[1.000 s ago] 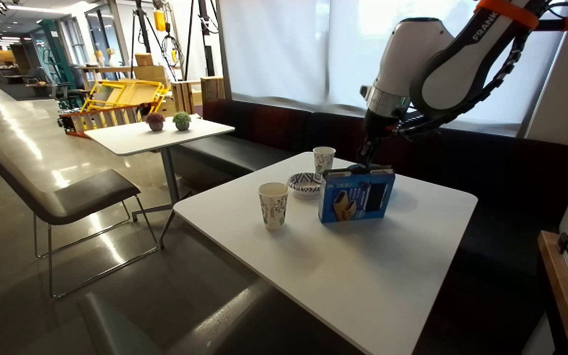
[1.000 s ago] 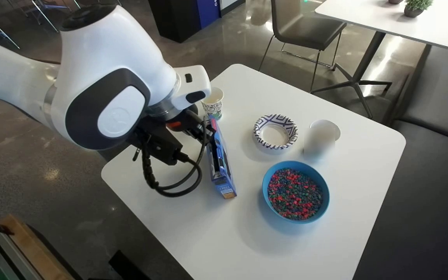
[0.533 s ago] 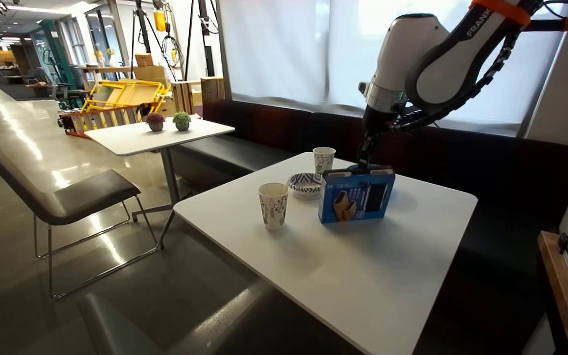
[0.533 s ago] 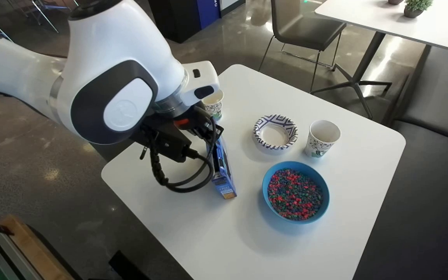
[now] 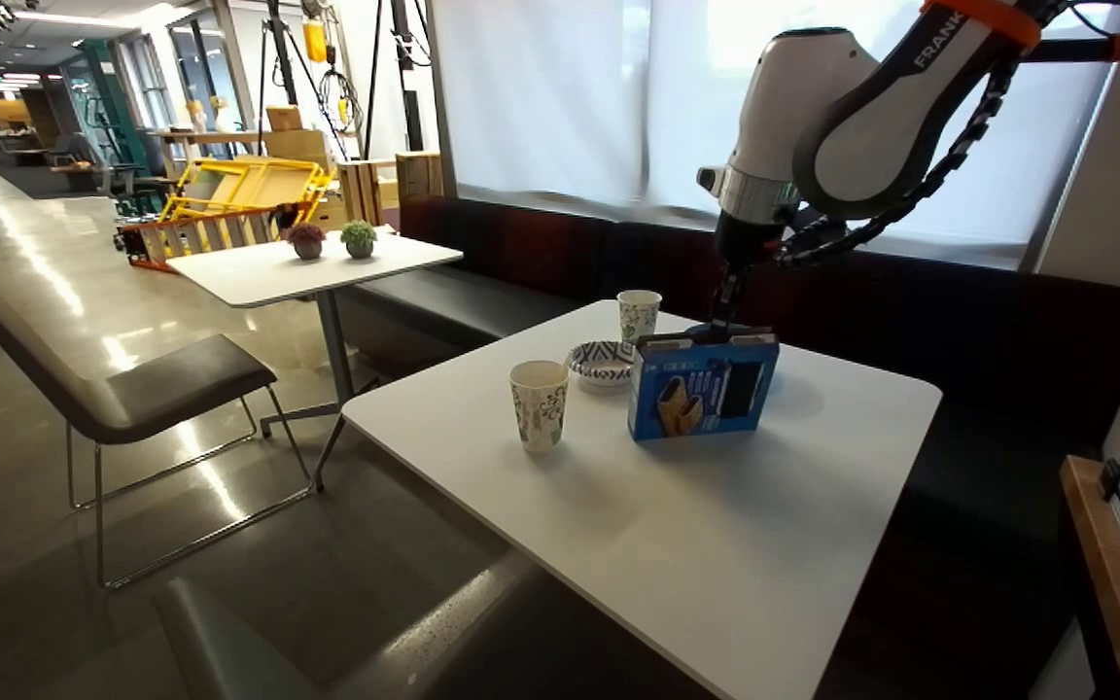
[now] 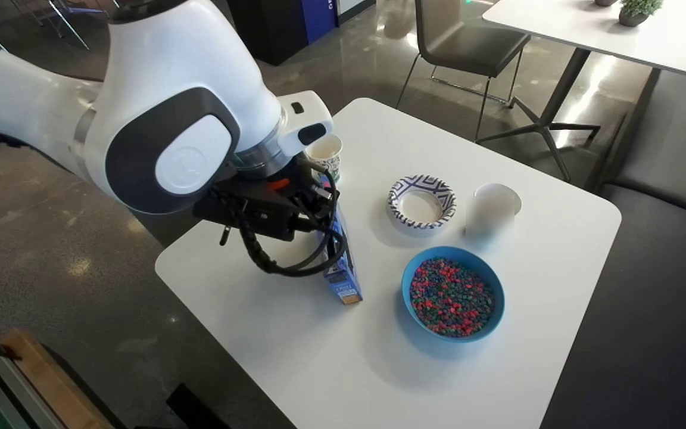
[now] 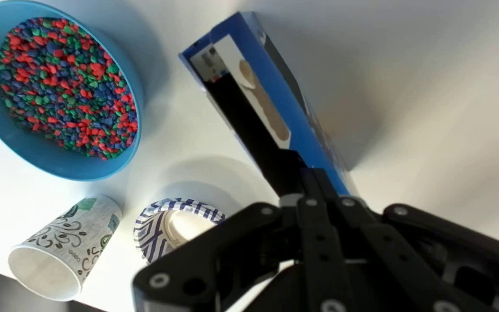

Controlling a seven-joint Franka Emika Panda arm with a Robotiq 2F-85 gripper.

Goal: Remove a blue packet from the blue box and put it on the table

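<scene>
Printed blue box (image 5: 696, 387) upright on the white bench (image 5: 716, 544), broad face with brown food pictures and pale lettering; top open, inside mostly dark, contents cannot be told. Jaws clenched, tips together at the box's open top; how deep they reach, or whether they touch its walls, cannot be made out. White-and-black arm (image 5: 788, 117) slants down to this spot from the upper right in an exterior view. Just beyond the box, mostly hidden behind it from that side: blue bowl (image 7: 50, 159), round, holding red, green and dark blue pebbles (image 7: 65, 89); seen plainly in the wrist view. Left of the box and a little farther, paper bowl (image 5: 603, 358) with dark zigzag print. Near cup (image 5: 540, 408), paper with a vine pattern, stands left of the box; far cup (image 5: 639, 316), same print, stands beyond the paper bowl. Well apart, far left: smaller table (image 5: 259, 277) with a reddish plant (image 5: 306, 240) and a green plant (image 5: 358, 238); dark chair (image 5: 161, 384) on its near side. Black padded seat (image 5: 453, 303) along the far side of the bench.
</scene>
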